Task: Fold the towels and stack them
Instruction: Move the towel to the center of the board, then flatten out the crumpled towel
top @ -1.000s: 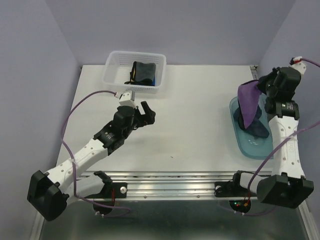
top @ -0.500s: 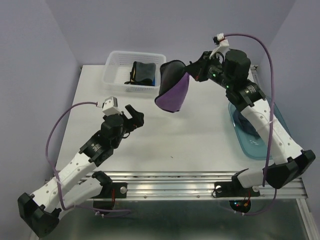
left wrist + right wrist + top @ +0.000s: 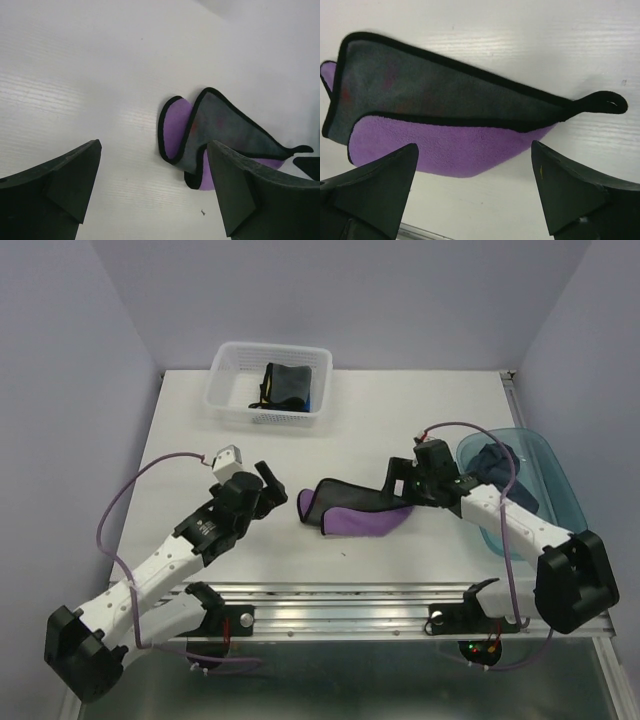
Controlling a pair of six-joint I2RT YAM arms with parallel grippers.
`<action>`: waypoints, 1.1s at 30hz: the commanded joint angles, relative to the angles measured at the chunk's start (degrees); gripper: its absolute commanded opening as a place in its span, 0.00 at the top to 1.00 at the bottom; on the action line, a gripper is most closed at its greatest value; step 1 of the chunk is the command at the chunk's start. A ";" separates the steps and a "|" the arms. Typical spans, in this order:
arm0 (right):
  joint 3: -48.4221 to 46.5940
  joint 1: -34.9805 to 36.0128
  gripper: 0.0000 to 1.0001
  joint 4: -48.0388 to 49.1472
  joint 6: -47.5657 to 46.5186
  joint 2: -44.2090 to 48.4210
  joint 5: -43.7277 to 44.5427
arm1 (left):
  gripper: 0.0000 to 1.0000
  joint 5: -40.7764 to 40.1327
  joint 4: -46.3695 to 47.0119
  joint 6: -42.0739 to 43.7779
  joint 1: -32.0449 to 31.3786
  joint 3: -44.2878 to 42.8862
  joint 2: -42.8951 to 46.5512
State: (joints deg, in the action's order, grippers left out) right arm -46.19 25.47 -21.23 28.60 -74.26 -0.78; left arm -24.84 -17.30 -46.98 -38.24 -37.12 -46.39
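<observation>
Fingers of the right gripper are standing wide apart, dark wedge-shaped pads holding nothing, hovering just over the purple fleece towel. Left gripper is also spreading its fingers wide and empty, sitting just left of the towel and not touching it. The towel is lying on the matte white table between the two grippers, near the front edge. It's flopping loosely over itself: the fuzzy purple face is showing along the near side, the smoother grey reverse is folding over on top, with black stitched edging all round and a small black loop sticking out at one corner. A stack of dark folded towels is sitting in the white mesh plastic basket at the back left. A dark navy cloth is lying crumpled in the translucent blue plastic tub at the right.
</observation>
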 commanded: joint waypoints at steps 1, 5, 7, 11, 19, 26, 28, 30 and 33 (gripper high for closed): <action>-1.54 -0.25 0.00 2.42 -0.38 4.73 6.75 | 0.01 4.08 6.81 2.68 -0.26 0.56 -6.07; -1.97 -0.25 0.00 0.77 0.23 4.31 9.55 | 0.01 8.03 13.50 7.67 -0.26 -1.10 -13.70; -2.32 -0.16 0.00 -0.73 1.10 3.60 11.83 | 0.01 9.98 15.71 9.88 -0.26 -2.51 -16.35; -1.01 -0.16 0.00 -4.34 5.39 3.51 16.85 | 0.01 14.63 20.72 16.47 -0.26 -6.99 -23.73; 5.32 -0.25 0.00 -4.34 9.54 7.11 19.49 | 0.01 21.14 22.22 22.02 -0.35 -17.19 -38.76; 6.38 -0.25 0.00 -3.90 9.98 5.88 19.85 | 0.03 22.64 21.61 22.46 -0.35 -18.07 -44.22; 6.38 -0.25 0.00 -3.29 9.98 5.27 19.59 | 0.04 23.52 21.96 22.37 -0.35 -18.60 -45.71; 6.29 -0.25 0.00 -3.11 9.98 4.74 19.32 | 0.05 24.58 22.22 22.28 -0.35 -19.56 -47.38; 6.56 -0.25 0.00 -2.76 9.98 3.95 18.88 | 0.08 24.58 22.22 22.37 -0.43 -20.79 -49.92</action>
State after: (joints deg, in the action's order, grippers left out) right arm -40.64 25.47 -26.15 37.80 -69.56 17.12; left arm -1.52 3.60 -25.71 -38.26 -54.43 -94.70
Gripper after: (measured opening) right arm 0.998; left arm 0.938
